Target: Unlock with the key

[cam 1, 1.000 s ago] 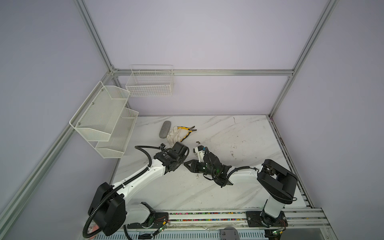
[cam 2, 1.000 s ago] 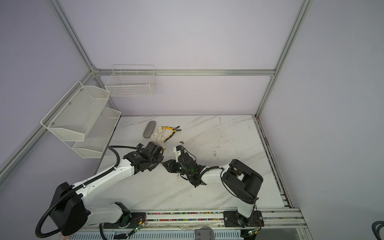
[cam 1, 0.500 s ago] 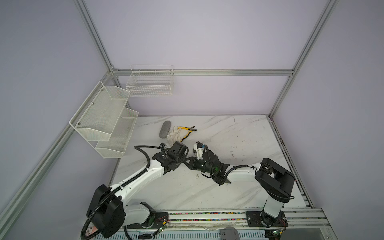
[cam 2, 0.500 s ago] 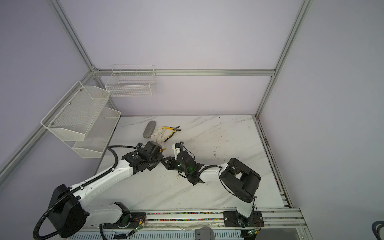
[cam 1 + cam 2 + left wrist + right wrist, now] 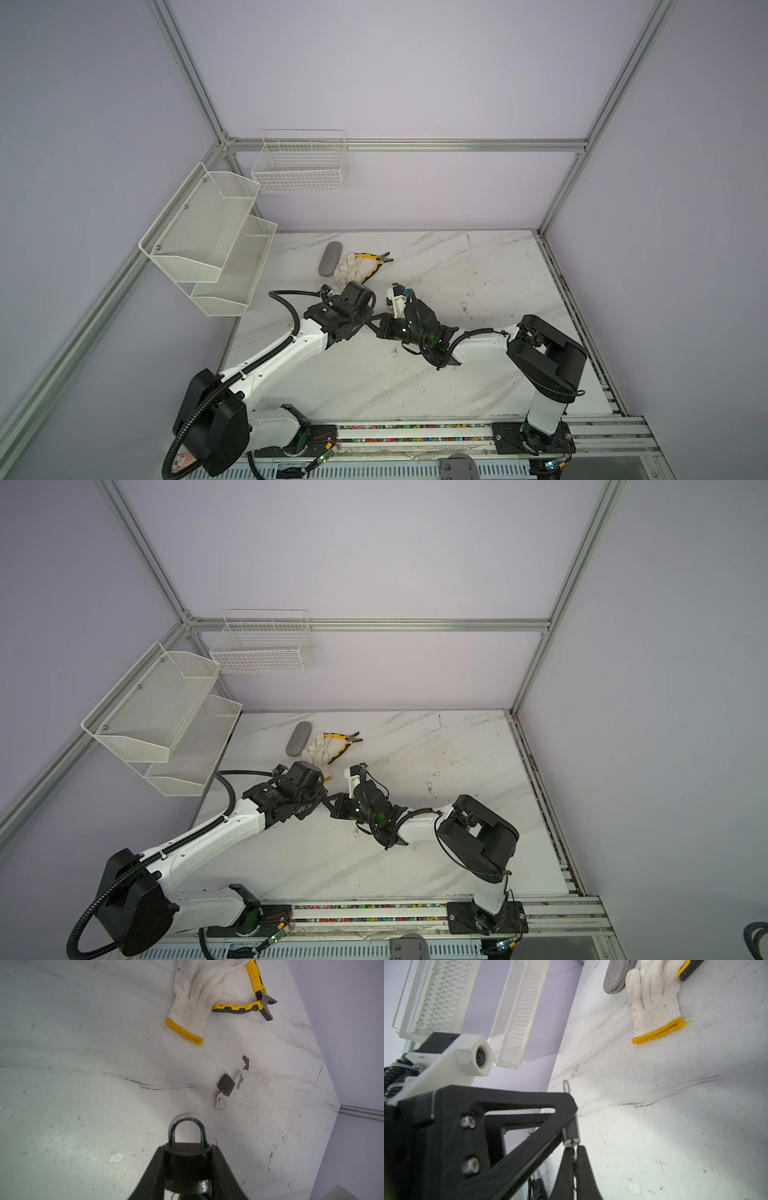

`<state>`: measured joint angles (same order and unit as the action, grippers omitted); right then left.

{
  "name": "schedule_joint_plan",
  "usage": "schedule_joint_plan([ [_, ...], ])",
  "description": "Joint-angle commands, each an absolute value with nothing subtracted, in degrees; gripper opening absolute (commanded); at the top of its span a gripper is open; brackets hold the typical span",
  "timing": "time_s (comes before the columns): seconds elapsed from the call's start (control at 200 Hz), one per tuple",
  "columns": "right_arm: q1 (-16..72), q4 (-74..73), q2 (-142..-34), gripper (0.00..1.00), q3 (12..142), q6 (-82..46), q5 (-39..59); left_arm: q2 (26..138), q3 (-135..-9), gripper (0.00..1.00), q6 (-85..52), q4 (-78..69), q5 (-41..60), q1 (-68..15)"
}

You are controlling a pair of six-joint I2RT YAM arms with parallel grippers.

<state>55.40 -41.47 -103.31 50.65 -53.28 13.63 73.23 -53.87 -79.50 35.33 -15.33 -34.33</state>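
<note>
At the left end effector's (image 5: 187, 1148) pinched padlock (image 5: 187, 1161), our right wrist view alone showed the right end effector (image 5: 574, 1149) pressed together.

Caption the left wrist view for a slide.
Left gripper clamps a closed black padlock; a smaller open padlock with its key, a glove and pliers lie beyond.

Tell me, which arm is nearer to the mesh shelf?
Left. The left arm runs close past the lower tier of the shelf, on the left side of the table. The right arm lies beyond it, over the right half, well away from the shelf.
</note>
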Motion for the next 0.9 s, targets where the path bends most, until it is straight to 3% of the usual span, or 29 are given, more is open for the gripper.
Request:
schedule_joint_plan([
  [0.0,55.34,-45.40,-103.67,0.00,51.83,-58.19,15.44,69.59,-54.28,0.00,-80.96,27.73,-9.43,-35.04],
  [0.515,52.98,-62.92,-100.46,0.00,48.05,-78.80,19.39,65.44,-48.57,0.00,-83.25,7.95,-7.62,-36.17],
  [0.78,52.97,-51.04,-94.17,0.00,48.68,-65.42,14.41,63.88,-50.44,0.00,-74.23,9.50,-11.45,-36.12],
  [0.895,52.91,-41.04,-88.73,0.22,49.04,-57.42,9.12,63.05,-51.85,0.00,-64.45,12.84,-13.73,-36.10],
])
